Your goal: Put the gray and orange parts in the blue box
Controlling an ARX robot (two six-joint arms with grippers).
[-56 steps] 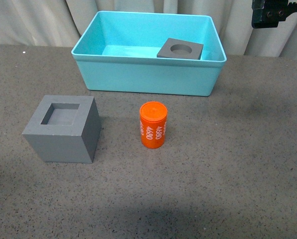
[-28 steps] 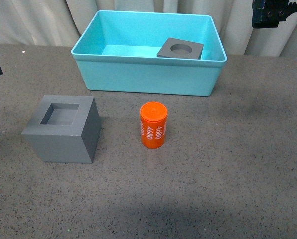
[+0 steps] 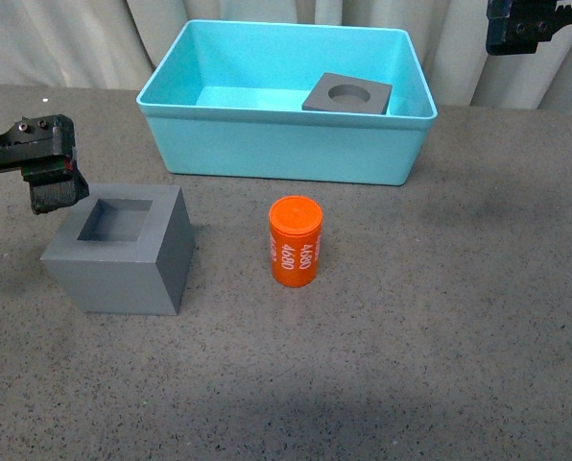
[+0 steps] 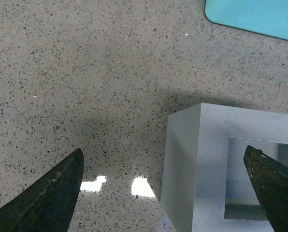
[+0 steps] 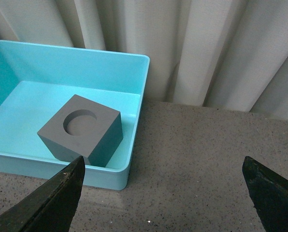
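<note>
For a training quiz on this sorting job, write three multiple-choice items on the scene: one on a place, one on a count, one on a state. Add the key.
1. Where is the gray cube with the round hollow?
A) in the blue box
B) on the table
C) in a gripper

2. How many parts stand on the table outside the box?
A) one
B) two
C) three

3. How is the left gripper?
A) open, holding nothing
B) shut on a part
C) shut, empty

Key:
1 A: the front and right wrist views show it resting inside the box.
2 B: only the cube with the square hollow and the orange cylinder are out there.
3 A: the left wrist view shows its fingers wide apart, gripping nothing.
</note>
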